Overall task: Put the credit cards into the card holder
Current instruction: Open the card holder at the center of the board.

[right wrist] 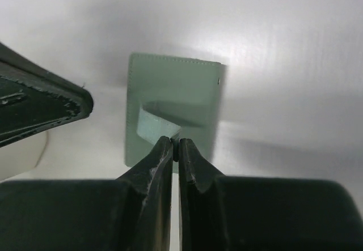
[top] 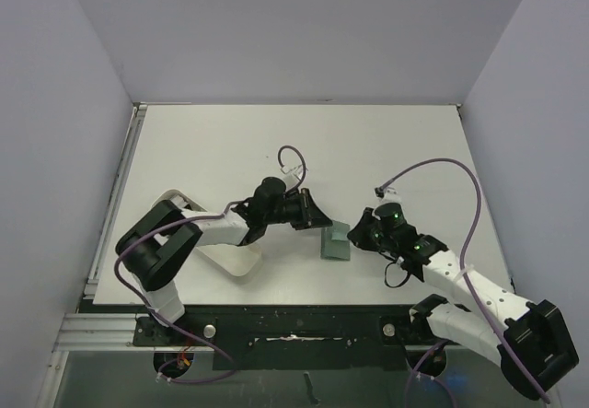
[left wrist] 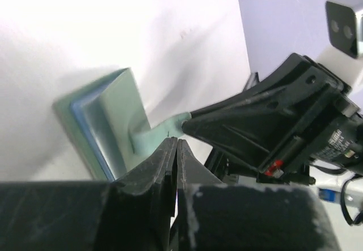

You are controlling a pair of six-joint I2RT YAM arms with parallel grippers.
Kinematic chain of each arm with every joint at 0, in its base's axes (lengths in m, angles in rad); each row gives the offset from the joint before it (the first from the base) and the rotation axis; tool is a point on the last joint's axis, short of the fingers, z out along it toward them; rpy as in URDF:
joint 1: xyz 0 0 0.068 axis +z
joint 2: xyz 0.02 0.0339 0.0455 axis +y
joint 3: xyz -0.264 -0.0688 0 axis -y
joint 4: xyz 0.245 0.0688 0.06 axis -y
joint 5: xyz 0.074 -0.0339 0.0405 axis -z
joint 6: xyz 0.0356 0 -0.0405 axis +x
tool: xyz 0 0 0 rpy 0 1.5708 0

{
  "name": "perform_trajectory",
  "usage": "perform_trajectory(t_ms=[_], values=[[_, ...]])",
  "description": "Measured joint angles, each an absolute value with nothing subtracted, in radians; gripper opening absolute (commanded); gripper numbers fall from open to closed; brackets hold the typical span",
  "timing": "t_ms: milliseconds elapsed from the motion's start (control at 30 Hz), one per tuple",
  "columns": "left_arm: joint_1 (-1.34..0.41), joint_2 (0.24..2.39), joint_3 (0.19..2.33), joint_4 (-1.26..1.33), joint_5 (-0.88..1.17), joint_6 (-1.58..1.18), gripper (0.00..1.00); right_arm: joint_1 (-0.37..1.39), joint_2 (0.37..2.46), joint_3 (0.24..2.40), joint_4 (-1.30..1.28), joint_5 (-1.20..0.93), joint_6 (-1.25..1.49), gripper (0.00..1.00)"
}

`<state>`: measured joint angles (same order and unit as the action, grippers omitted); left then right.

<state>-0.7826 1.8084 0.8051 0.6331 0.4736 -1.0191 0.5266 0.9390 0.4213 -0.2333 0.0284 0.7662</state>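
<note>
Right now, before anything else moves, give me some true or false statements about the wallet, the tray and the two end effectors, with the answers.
1. The wallet sits between the two end effectors. True.
2. The right end effector is shut on the wallet's tab. True.
3. The left end effector has its jaws wide open. False: they are shut together.
4. A card sticks out of the wallet. False: no card shows in any view.
5. The white tray lies right of the wallet. False: it lies left of it, partly under the left arm.
</note>
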Motion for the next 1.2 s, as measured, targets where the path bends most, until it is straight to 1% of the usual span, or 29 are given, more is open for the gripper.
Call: perform_trajectory(t_ms=[67,100,167,200,367,500,633,800,933,1200], values=[[-0.780,1.732,0.816,0.521,0.415,-0.956,0.26,0.553,0.964,0.467,-0.223,0.019,0.755,0.01],[-0.779,1.702,0.822,0.476,0.386,-0.928,0.31,0.563,0.974,0.488,-0.218,0.014,0.748,0.01],[-0.777,1.645,0.832,0.382,0.316,-0.879,0.38,0.570,0.993,0.534,-0.218,0.016,0.739,0.02],[-0.777,1.628,0.834,0.350,0.289,-0.858,0.39,0.570,1.001,0.553,-0.223,0.027,0.737,0.02],[-0.777,1.623,0.851,0.207,0.203,-0.800,0.40,0.525,1.012,0.579,-0.323,0.114,0.741,0.01],[-0.783,1.657,0.852,0.162,0.181,-0.796,0.40,0.436,0.983,0.521,-0.381,0.152,0.757,0.01],[-0.794,1.699,0.852,0.175,0.194,-0.804,0.45,0.385,0.958,0.475,-0.437,0.185,0.771,0.01],[-0.799,1.737,0.852,0.208,0.219,-0.816,0.50,0.364,0.977,0.473,-0.464,0.209,0.797,0.01],[-0.799,1.761,0.852,0.245,0.229,-0.827,0.51,0.346,1.028,0.473,-0.476,0.217,0.823,0.00],[-0.800,1.828,0.865,0.303,0.239,-0.862,0.51,0.340,1.035,0.473,-0.485,0.226,0.857,0.00]])
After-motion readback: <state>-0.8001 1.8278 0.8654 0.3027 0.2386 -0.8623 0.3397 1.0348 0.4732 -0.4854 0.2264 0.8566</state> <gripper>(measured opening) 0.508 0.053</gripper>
